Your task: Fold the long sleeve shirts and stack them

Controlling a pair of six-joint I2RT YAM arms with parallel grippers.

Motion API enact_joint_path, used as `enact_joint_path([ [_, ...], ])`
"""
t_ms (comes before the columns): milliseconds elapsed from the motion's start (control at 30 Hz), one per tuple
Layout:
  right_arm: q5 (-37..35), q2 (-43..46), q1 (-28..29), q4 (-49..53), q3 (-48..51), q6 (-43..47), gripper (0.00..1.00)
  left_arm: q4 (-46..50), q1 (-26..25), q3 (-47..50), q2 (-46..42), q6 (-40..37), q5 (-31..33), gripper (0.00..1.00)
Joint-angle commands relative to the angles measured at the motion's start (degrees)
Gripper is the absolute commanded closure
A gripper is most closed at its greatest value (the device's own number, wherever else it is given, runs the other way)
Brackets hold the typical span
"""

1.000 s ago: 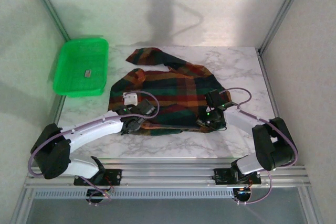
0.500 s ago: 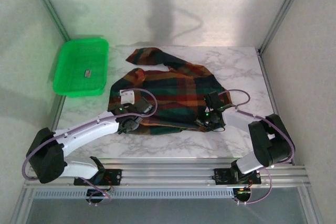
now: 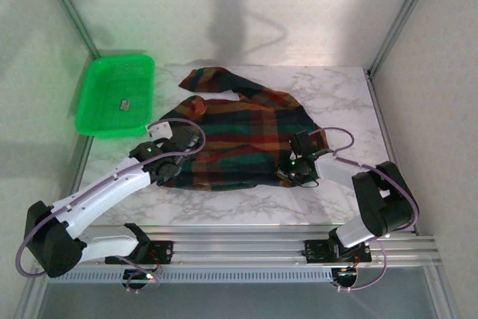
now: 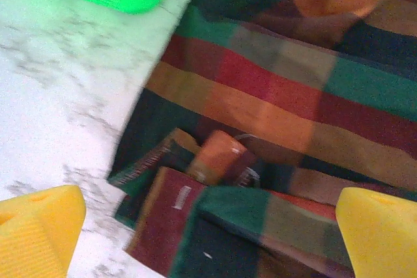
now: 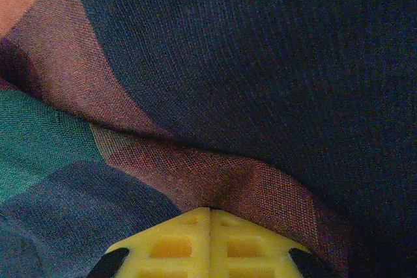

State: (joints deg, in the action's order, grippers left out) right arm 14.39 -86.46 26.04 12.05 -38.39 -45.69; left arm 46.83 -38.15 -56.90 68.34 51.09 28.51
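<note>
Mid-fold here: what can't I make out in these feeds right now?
- Small grey item in green tray: top view, too small to identify.
- Plaid shirt corner under right gripper: top view, arm covers it; right wrist view, too close to judge how much cloth is pinched.
- Left wrist view: blurred; tray cut off at top edge.

A grey speck (image 3: 125,104) in the green tray (image 3: 112,129) is too small to identify; wrist-view edges crop the plaid shirt (image 4: 293,96).
</note>
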Motion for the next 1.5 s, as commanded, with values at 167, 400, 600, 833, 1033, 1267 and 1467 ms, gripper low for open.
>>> enact_joint_path([
  [167, -2.05, -1.43, 0.67, 3.57, -0.55, 1.04, 0.95, -19.75, -0.08, 6.81, 1.6, 7.23, -24.64, 0.15],
  [400, -8.82, -0.21, 0.66, 8.69, -0.6, -1.24, 0.95, -32.64, 4.17, 20.84, 4.33, 13.55, -24.89, 0.18],
  [600, -18.36, 1.01, 0.76, 17.13, 0.98, -6.2, 0.95, -34.1, 7.9, 28.95, 5.84, 15.46, -20.67, 0.15],
  [833, -22.29, 3.99, 5.35, 25.82, 2.23, -14.47, 0.95, -27.65, 5.72, 29.69, 4.57, 16.32, -20.74, 0.13],
  [1033, -22.58, 16.51, 7.4, 35.23, 6.2, -22.26, 0.93, -17.09, 4.69, 23.87, -9.89, 18.36, -19.63, 0.07],
  [1267, -18.03, 29.21, -0.57, 38.63, -11.38, -1.9, 0.44, -16.58, 9.23, -4.49, 2.43, -1.43, -23.35, 0.0],
  [1467, -6.62, 6.55, -15.07, 39.04, -33.87, 30.53, 0.33, -15.27, 15.75, -26.07, 25.12, -19.85, -29.67, 0.02],
])
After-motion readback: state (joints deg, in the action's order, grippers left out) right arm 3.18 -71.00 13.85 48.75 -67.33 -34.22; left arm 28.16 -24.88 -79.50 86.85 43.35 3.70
